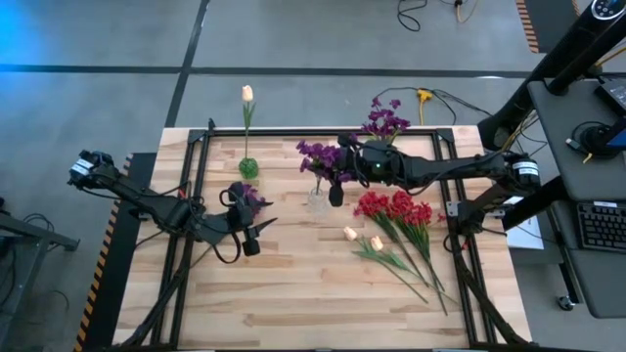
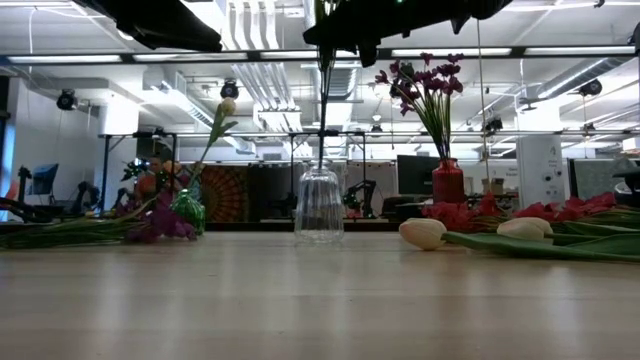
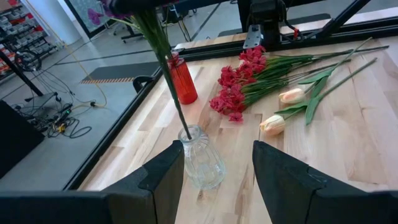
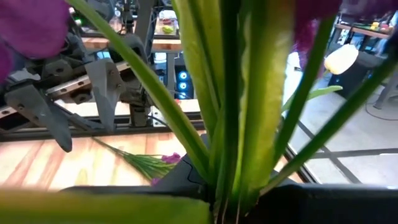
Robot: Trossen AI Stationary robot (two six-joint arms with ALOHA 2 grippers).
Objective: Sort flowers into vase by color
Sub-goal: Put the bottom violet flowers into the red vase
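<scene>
My right gripper [image 1: 335,188] is over the clear glass vase [image 1: 318,201], shut on a purple flower [image 1: 319,154]. The flower's stem [image 2: 322,110] runs down into the vase mouth [image 3: 187,133]. My left gripper [image 1: 254,235] hovers open, left of the clear vase and facing it [image 3: 217,149]. Another purple flower [image 1: 245,194] lies on the table beside it. A green vase [image 1: 248,168] holds a cream tulip [image 1: 247,94]. A red vase [image 3: 185,81] holds purple flowers [image 1: 385,119]. Red flowers [image 1: 396,207] and two cream tulips [image 1: 362,238] lie on the table. My right gripper holds the purple flower by its bundled green stems [image 4: 230,174], just below the blossoms, coming level from the table's right. The fingers themselves are hidden behind the stems. The flower hangs upright below the hold, with its lower end in the clear vase's mouth [image 3: 187,133].
A black frame rail [image 1: 323,130] runs along the table's far edge, with more rails at the left and right sides. The nearest part of the wooden table [image 1: 293,303] is bare. A desk with a keyboard [image 1: 597,225] stands to the right of the table.
</scene>
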